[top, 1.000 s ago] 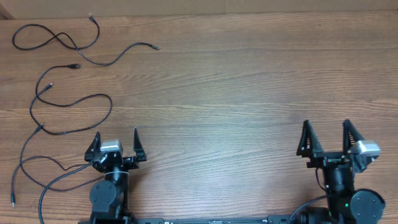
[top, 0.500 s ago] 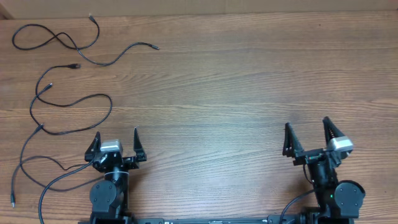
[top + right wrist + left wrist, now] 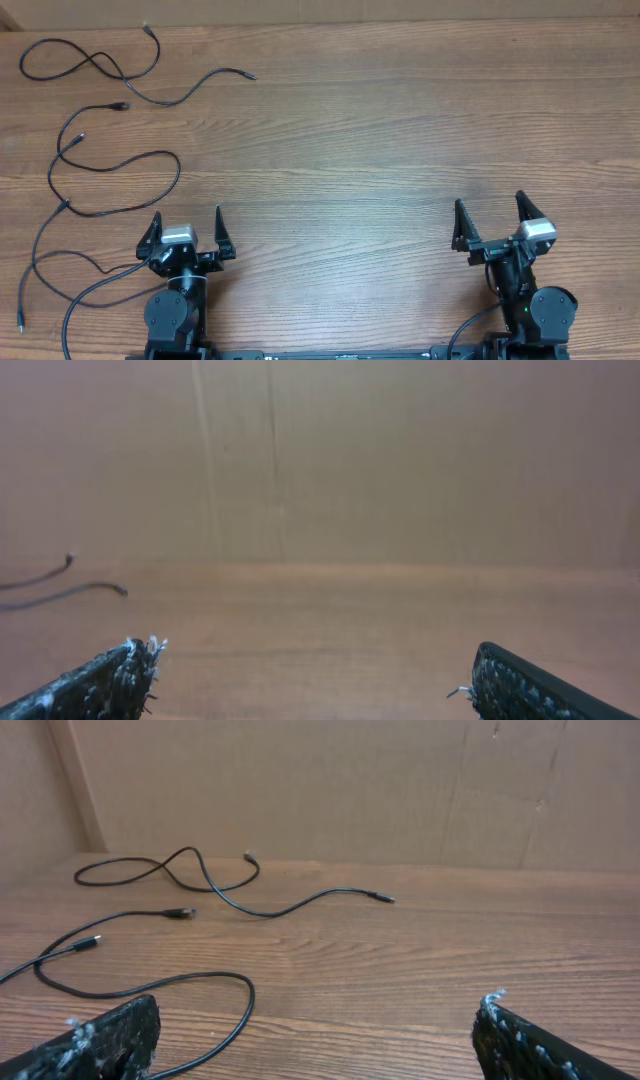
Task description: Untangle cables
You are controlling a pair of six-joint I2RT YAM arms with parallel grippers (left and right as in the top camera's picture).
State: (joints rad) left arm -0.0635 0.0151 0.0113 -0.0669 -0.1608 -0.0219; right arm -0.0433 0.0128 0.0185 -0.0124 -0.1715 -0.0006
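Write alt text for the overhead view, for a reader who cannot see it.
Several thin black cables lie in loose wavy strands at the left end of a wooden table, none of them held. Two robot arms sit at the near edge, the left gripper and the right gripper both open and empty; the left one is nearer the cables.

Cables (image 3: 120, 105) are lying along the tabletop's (image 3: 380, 130) left edge; left hand (image 3: 187, 214) and right hand (image 3: 490, 202) are gaping at the near edge.
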